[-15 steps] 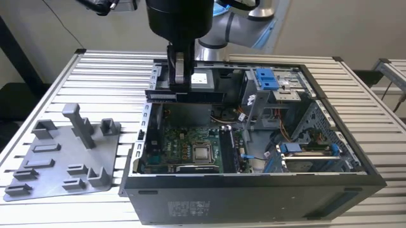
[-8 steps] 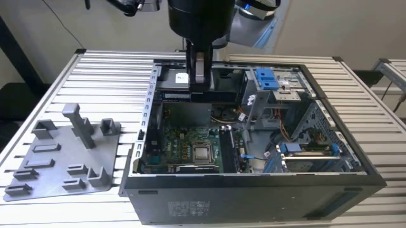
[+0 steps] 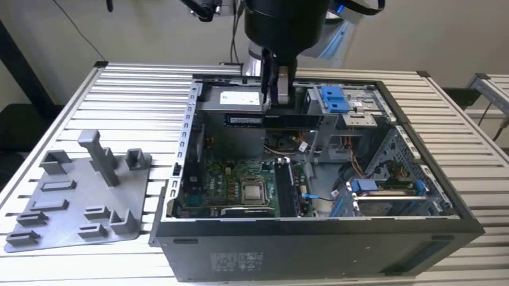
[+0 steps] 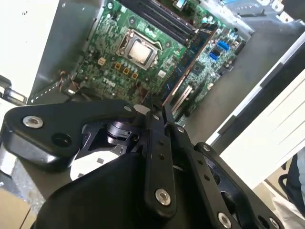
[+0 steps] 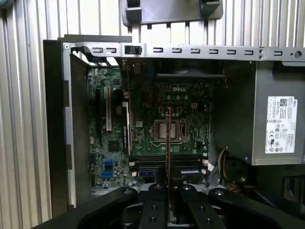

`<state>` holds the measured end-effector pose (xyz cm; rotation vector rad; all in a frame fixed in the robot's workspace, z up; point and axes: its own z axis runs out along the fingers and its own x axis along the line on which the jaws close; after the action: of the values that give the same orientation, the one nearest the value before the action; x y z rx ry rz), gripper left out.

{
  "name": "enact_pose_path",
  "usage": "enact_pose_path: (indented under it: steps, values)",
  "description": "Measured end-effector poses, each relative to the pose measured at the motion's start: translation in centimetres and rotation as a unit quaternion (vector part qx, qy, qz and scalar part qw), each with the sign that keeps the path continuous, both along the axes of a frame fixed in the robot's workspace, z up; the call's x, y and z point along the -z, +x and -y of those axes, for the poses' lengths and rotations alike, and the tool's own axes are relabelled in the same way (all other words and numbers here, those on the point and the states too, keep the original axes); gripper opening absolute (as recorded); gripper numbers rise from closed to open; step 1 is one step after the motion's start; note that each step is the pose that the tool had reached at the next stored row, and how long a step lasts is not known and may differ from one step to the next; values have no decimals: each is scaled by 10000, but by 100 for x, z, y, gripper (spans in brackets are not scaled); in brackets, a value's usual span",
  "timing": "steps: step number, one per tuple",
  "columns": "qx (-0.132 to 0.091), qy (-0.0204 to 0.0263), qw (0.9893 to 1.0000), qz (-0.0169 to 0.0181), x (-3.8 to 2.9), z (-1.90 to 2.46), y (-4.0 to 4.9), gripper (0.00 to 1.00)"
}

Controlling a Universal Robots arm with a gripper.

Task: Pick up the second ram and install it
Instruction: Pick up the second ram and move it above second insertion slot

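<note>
Table (image 3: 135, 83): slatted metal. The case (image 3: 318, 256) lies on it with the side open. A grey tray (image 3: 75, 205) sits just beside the case, at the exterior view's left.

Board (image 3: 226, 179): flat on the case floor, with the slots (image 5: 157, 164) just beside the CPU (image 5: 167, 131).

Gripper (image 4: 160, 112): fingers narrow, pinched on the ram (image 4: 190, 52). The ram hangs over the far part of the case, long edge level, well apart from the board and not in a slot.

Handling (judgement):
- Light, thin and stiff, so it will not sag in the pinch.
- The flat faces are smooth, so it could pivot if held off-centre.
- The chips and contact edge are fragile.
- Best hold is on the two faces at mid-length, near the upper edge. That leaves the contact edge and both ends free.
- The present grip looks about mid-length in the exterior view.

Views:
- The exterior view gives the height above the case and shows the ram as a dark strip. Little of its face can be made out.
- The second wrist view shows the bluish-green face with chips, running away from the fingertips.
- The first wrist view shows it edge-on, as a thin line between the fingers. That line lies crosswise to the slots, so the ram does not appear lined up with them.
</note>
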<state>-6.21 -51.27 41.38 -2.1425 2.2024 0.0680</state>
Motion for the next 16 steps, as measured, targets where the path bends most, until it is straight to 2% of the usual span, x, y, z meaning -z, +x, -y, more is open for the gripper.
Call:
enact_pose_path:
  steps: [3, 4, 11, 14, 16]
  values:
    - [-3, 0, 10000, 0, 0, -2, 118, 15]
    - [-7, 0, 10000, 0, 0, -4, 195, 15]
    - [-15, 0, 10000, 0, 1, -9, 460, 15]
    - [-18, 0, 10000, 0, 2, -10, 560, 15]
    - [-18, 0, 10000, 0, 2, -11, 596, 15]
